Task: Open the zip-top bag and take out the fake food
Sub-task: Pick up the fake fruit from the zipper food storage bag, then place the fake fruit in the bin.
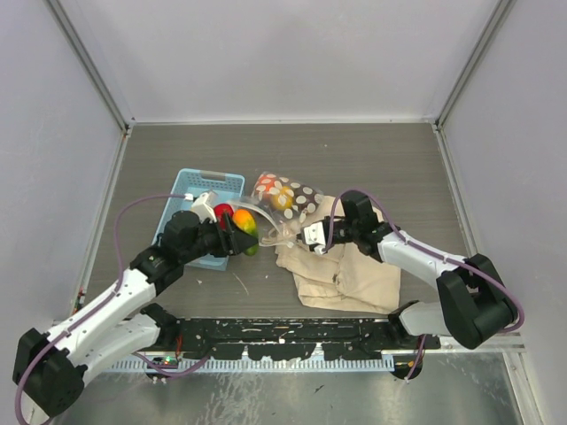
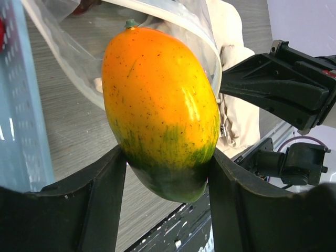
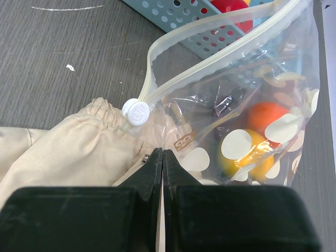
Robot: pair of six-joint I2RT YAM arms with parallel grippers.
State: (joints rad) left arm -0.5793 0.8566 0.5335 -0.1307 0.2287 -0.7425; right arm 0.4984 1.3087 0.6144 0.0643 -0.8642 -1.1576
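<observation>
A: Start with the left gripper (image 2: 165, 157). How wide?

B: Roughly half open, closed round the green lower end of one fake food (image 2: 157, 100) piece, an orange mango shape. Both fingers (image 2: 105, 199) flat on its flanks, stem end pointing away.

A: Handling?

B: Probably light and hollow, hard, glossy. Slippery, so likely to squirt out of a loose pinch. Best taken across the belly.

A: Just beyond?

B: Open mouth of the zip-top bag (image 2: 68, 58) right past the fruit's far tip. Close on the left of the fingers, the blue basket (image 2: 21, 105).

A: Now the right gripper (image 3: 163, 155).

B: Fully shut, pinching thin film at the bag's near corner, directly over the beige cloth bag (image 3: 68, 142). Cannot tell about cloth caught along with it.

A: And the bag as a thing to hold?

B: Thin, crinkly, floppy, no shape of its own; lying partly on the cloth, partly on the bench (image 3: 63, 52). Worth gripping by the zip strip (image 3: 210, 52), the only stiff part, arching ahead and left of the tips, past a white round button (image 3: 136, 112).

A: Farther on?

B: Ahead to the right, inside the film: a yellow piece (image 3: 247, 152), then an orange piece (image 3: 262, 115). Farthest, a red piece (image 3: 231, 6) in the basket.
</observation>
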